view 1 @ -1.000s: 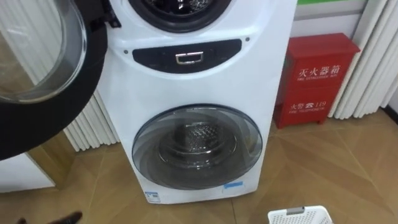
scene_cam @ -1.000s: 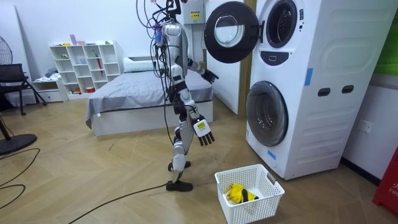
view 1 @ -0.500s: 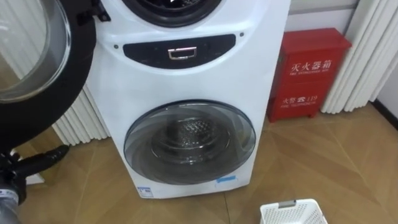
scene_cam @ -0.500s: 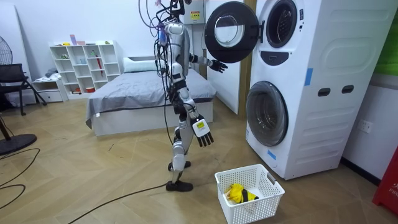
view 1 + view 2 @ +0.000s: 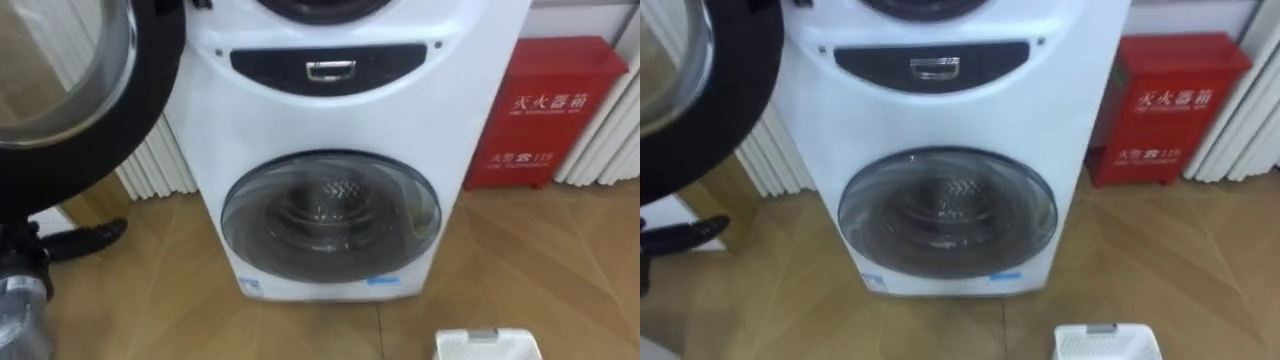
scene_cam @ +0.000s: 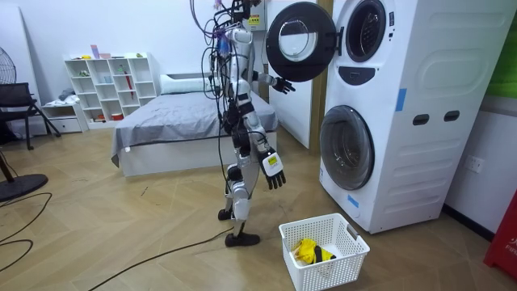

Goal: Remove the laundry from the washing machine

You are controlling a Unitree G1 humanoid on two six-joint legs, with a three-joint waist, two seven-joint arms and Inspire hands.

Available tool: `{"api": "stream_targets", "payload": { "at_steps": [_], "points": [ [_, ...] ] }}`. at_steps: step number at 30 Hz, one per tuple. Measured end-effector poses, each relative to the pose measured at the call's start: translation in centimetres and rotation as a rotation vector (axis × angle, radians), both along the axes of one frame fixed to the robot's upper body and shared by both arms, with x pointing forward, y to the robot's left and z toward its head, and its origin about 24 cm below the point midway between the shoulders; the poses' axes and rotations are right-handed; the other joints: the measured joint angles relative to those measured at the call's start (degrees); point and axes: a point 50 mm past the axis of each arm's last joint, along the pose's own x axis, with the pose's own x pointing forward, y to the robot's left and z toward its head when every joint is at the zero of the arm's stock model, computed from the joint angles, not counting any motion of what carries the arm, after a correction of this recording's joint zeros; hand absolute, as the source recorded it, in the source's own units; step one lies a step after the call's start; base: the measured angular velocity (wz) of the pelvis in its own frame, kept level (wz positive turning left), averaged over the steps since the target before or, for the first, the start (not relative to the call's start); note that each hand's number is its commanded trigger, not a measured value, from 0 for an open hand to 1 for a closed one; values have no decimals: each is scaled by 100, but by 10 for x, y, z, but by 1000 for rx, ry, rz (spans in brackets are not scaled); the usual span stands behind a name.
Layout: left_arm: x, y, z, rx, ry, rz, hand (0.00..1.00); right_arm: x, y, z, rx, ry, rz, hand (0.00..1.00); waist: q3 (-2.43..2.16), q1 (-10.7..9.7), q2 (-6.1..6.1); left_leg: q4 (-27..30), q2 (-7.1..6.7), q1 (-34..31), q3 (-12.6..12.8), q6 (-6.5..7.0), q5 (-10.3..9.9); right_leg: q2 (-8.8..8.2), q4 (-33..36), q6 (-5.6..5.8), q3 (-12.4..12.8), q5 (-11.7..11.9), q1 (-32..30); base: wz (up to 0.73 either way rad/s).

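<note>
Room view's right side holds the tall white washing machine [image 6: 404, 105], 2 round-fronted drums stacked 1 above the other, and the robot stands on the wood floor facing it, at the middle of the frame. The upper drum's round black-rimmed glass door [image 6: 296, 41] hangs swung open at the upper middle, while the lower grey-glass door [image 5: 330, 215] sits closed at the centre of the left eye view, with a red metal cabinet [image 5: 545, 110] at the upper right. A white plastic lattice basket [image 6: 347, 242] rests on the floor at the lower middle of the room view, and yellow and dark clothes [image 6: 307, 250] lie crumpled inside it. The upper drum's mouth [image 6: 365, 31] is dark, so what lies in it cannot be told. Such cloth should handle as soft, limp and light, heavier and clingy if damp, and apt to tangle, so a gathered handful near the drum's mouth looks a surer hold than a single edge. The left hand [image 6: 283, 83] is raised just below the open door's lower rim, fingers straight and slightly spread, holding nothing, with the drum's mouth well apart to its right. The right hand [image 6: 273, 171] hangs beside the thigh, fingers relaxed and loosely bent, empty, above and left of the basket's clothes and well apart from them.
</note>
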Motion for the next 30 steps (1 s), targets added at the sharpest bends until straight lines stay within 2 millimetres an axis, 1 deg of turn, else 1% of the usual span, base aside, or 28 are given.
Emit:
{"api": "stream_targets", "payload": {
  "at_steps": [1,2,3,4,5,7,10,11,14,18,19,20,21,22,23,24,25,26,27,28,29,30],
  "points": [
    [1,-2,0,10,6,-7,0,-1,0,0,1,1,-2,0,18,16,18,0,59,48,-139,0,0,39,71,7,19,-78,-64,3],
    [2,-3,5,22,-12,-5,0,2,3,-1,8,-6,1,0,27,67,-98,4,10,51,-160,-1,-2,106,-296,-42,131,130,-163,0],
    [2,-3,7,36,-14,-4,0,2,3,-1,9,-7,1,0,30,74,-127,4,-14,46,-161,-1,-5,98,-326,-93,52,151,-236,13],
    [3,-6,6,52,-3,-13,0,1,2,0,3,-6,-1,0,27,50,-118,11,1,42,-130,-2,-6,49,-208,-87,-12,220,-195,37],
    [4,-8,7,56,-7,-29,0,1,2,0,4,-4,-2,0,38,2,-102,-3,-5,41,-88,-2,-6,55,-211,-87,69,223,-135,43],
    [5,-11,8,84,-4,-49,0,0,3,-1,8,3,6,0,41,-16,-97,-2,-7,32,8,-2,-6,93,-209,-86,171,223,-125,27],
    [8,-18,11,106,0,-80,0,2,4,-1,20,0,5,0,42,-17,-95,-3,-27,18,14,-2,-6,74,-207,-86,162,223,-131,19],
    [9,-22,13,109,2,-95,0,1,3,-1,22,4,3,0,56,-17,-72,-3,-35,16,17,-2,-6,62,-203,-84,162,224,-128,23],
    [10,-29,15,120,-2,-121,0,1,3,-1,19,4,3,0,44,-15,-91,-2,-64,2,67,-2,-5,23,-192,-83,160,225,-118,19],
    [9,-28,15,126,-3,-98,0,2,2,0,11,3,8,0,46,-14,-69,55,-105,25,161,-1,-5,-27,-143,-82,173,229,-102,-2],
    [8,-28,13,121,3,-90,0,1,3,-1,5,9,16,0,40,-20,-111,450,-157,-144,395,-5,-8,-197,-201,-70,369,263,29,13],
    [8,-29,12,113,6,-94,0,3,3,0,0,5,24,0,56,-20,-176,966,-221,-418,485,-29,-16,-337,-277,-46,665,280,114,57],
    [12,-40,9,93,9,-152,0,-4,1,-1,-4,17,4,0,42,-37,-240,1021,-350,-910,513,7,-188,-566,-324,11,1101,267,132,105],
    [23,-60,19,103,-37,-249,0,-13,-4,-1,-18,28,-32,0,34,-5,-179,178,-195,-1364,540,-80,301,-644,-142,234,1069,124,-160,85],
    [23,-67,25,107,-78,-284,0,-15,-7,-1,-27,43,-37,0,6,156,-247,314,-162,-1492,1063,223,683,-749,110,549,1033,-162,-376,30],
    [23,-67,25,106,-77,-284,0,-14,-7,-1,-29,44,-37,0,12,214,-238,325,-150,-1450,1285,251,666,-780,174,555,919,-170,-404,-33],
    [22,-65,20,75,-56,-273,0,-14,-7,-1,-34,46,-27,0,20,245,-221,340,-132,-1306,1495,259,661,-777,173,502,769,-117,-388,-56],
    [20,-60,12,31,-26,-246,0,-13,-7,0,-53,53,4,0,18,287,-227,333,-125,-1109,1585,287,631,-717,62,451,718,-1,-386,-57],
    [19,-57,8,13,-12,-227,0,-12,-6,1,-67,57,27,0,18,282,-226,325,-128,-1002,1624,279,606,-701,27,451,672,42,-383,-62],
    [17,-51,0,2,22,-200,0,-15,-6,2,-94,80,72,0,-2,278,-191,262,-119,-828,1660,229,547,-660,71,466,583,44,-326,-49],
    [15,-46,-4,-7,39,-183,0,-16,-5,2,-115,97,103,0,-5,283,-143,193,-78,-698,1658,207,463,-599,69,468,592,42,-264,-44],
    [15,-43,-5,-14,43,-175,0,-15,-4,2,-120,105,111,0,-2,285,-129,158,-62,-652,1660,207,437,-574,70,467,572,39,-253,-36]
  ]
}}
